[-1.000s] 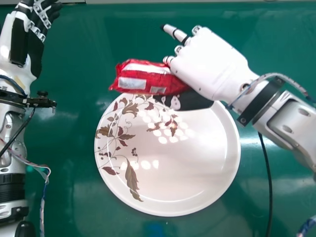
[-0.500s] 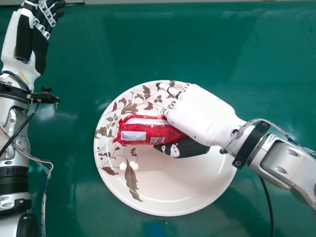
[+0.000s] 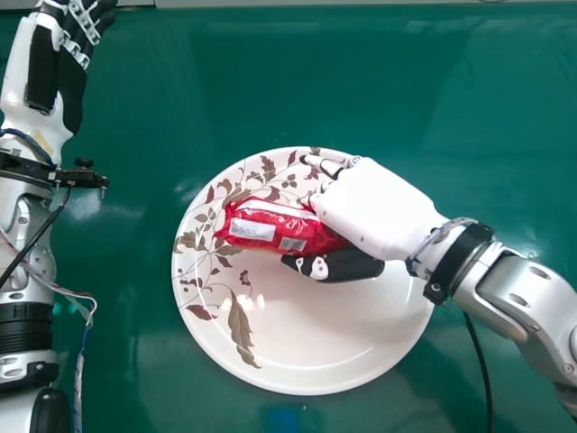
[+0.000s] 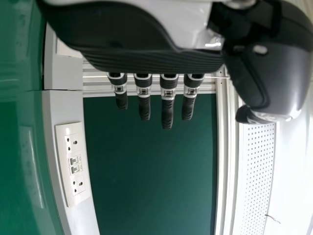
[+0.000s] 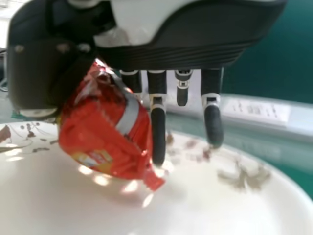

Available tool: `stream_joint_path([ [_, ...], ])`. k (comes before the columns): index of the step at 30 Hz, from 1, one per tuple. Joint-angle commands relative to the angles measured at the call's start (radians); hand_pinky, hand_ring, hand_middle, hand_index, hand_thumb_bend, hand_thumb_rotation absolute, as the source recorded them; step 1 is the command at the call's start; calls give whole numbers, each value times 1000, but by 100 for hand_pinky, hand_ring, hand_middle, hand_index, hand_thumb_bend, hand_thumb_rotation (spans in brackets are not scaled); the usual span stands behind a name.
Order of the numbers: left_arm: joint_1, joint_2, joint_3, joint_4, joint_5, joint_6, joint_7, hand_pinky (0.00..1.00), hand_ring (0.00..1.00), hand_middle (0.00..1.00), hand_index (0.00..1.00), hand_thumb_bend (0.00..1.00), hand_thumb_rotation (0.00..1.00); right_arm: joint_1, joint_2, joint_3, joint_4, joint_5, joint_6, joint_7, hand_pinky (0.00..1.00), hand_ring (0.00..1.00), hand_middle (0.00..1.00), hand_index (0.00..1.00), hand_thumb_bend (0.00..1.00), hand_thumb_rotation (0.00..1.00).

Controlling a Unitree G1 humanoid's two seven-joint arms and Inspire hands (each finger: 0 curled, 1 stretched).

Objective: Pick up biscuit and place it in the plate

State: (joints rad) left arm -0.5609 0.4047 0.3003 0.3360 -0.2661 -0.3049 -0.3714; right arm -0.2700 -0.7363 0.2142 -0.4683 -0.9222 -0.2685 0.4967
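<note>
My right hand [image 3: 379, 209] is over the right half of the white plate [image 3: 361, 347] in the head view, with the red biscuit packet [image 3: 281, 227] between its opening thumb and fingers. The packet lies over the plate's upper left part, by the leaf pattern. In the right wrist view the biscuit packet [image 5: 107, 132] sits between the thumb and fingers of my right hand [image 5: 159, 132], close above the plate [image 5: 210, 210]; contact with it is unclear. My left hand [image 3: 83, 23] is idle at the table's far left, fingers straight, also seen as the left hand [image 4: 167, 105] in its wrist view.
The green table [image 3: 505, 108] surrounds the plate. A black cable [image 3: 482, 370] runs down to the right of the plate. The left forearm [image 3: 32, 216] lies along the left edge, with a small black clamp [image 3: 83, 177] sticking out from it.
From above the plate's far rim, my right hand and the packet have come nearer, over the plate. Since the last earlier frame both have shifted slightly away and to the right.
</note>
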Motion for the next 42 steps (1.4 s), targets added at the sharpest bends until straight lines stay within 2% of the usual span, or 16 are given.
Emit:
stream_joint_path([
  [1, 3, -1, -1, 5, -1, -10, -2, 100, 94, 90, 93, 55, 53, -16, 0, -17, -47, 42, 34, 85, 74, 90, 93, 95, 97, 55],
  [3, 3, -1, -2, 5, -1, -13, -3, 100, 94, 90, 94, 54, 53, -30, -7, -22, -65, 52, 47, 137, 92, 98, 99, 99, 100, 65],
  [5, 3, -3, -2, 4, -3, -14, -5, 100, 94, 90, 94, 53, 53, -35, -7, -30, -71, 64, 48, 155, 98, 99, 100, 100, 100, 67],
  [13, 7, -5, -5, -16, -4, 1, 1, 100, 95, 90, 95, 52, 52, -35, -8, -59, -78, 69, 39, 156, 99, 100, 100, 100, 100, 67],
  [15, 6, -5, -7, -19, -3, 5, 2, 100, 95, 90, 95, 52, 53, -33, 10, -78, -82, 103, 63, 160, 99, 100, 100, 100, 100, 68],
  [19, 5, -11, -6, -17, -13, 5, -7, 100, 95, 89, 94, 54, 53, -23, 93, -158, -130, 249, 225, 191, 91, 100, 100, 100, 100, 74],
  [21, 6, -13, -6, -14, -9, -5, -7, 100, 94, 88, 93, 53, 52, -22, 129, -215, -174, 293, 319, 188, 91, 100, 100, 100, 100, 76],
  [24, 8, -16, -7, -11, -7, -14, -8, 100, 94, 88, 93, 53, 52, -27, 185, -312, -238, 347, 458, 161, 89, 100, 100, 100, 100, 75],
  [27, 11, -20, -8, -10, -5, -19, -6, 100, 93, 86, 91, 55, 53, -35, 223, -413, -297, 407, 587, 136, 79, 97, 100, 100, 100, 71],
  [29, 12, -22, -8, -6, -3, -22, -4, 100, 93, 86, 91, 53, 52, -38, 220, -466, -318, 416, 634, 111, 82, 97, 100, 100, 100, 68],
  [31, 14, -25, -9, -3, -1, -25, -1, 100, 92, 86, 91, 51, 51, -29, 216, -508, -328, 400, 658, 70, 78, 91, 93, 95, 99, 69],
  [32, 15, -27, -9, -1, 0, -27, -1, 100, 92, 87, 91, 50, 51, -26, 223, -529, -334, 406, 679, 54, 79, 90, 92, 93, 95, 67],
  [36, 16, -31, -18, -4, 11, -28, 3, 100, 93, 88, 94, 50, 53, -21, 292, -614, -328, 493, 756, -20, 76, 88, 91, 86, 79, 47],
  [37, 16, -32, -20, -5, 15, -29, 5, 100, 93, 88, 94, 49, 53, -16, 312, -630, -320, 519, 756, -45, 74, 88, 90, 84, 76, 43],
  [39, 14, -35, -24, -7, 20, -27, 9, 100, 93, 89, 95, 48, 54, -5, 342, -650, -295, 560, 743, -94, 69, 85, 86, 82, 61, 38],
  [42, 8, -44, -30, -8, 25, -20, 21, 100, 93, 89, 95, 47, 53, 10, 368, -656, -238, 589, 710, -171, 66, 81, 83, 80, 45, 34],
])
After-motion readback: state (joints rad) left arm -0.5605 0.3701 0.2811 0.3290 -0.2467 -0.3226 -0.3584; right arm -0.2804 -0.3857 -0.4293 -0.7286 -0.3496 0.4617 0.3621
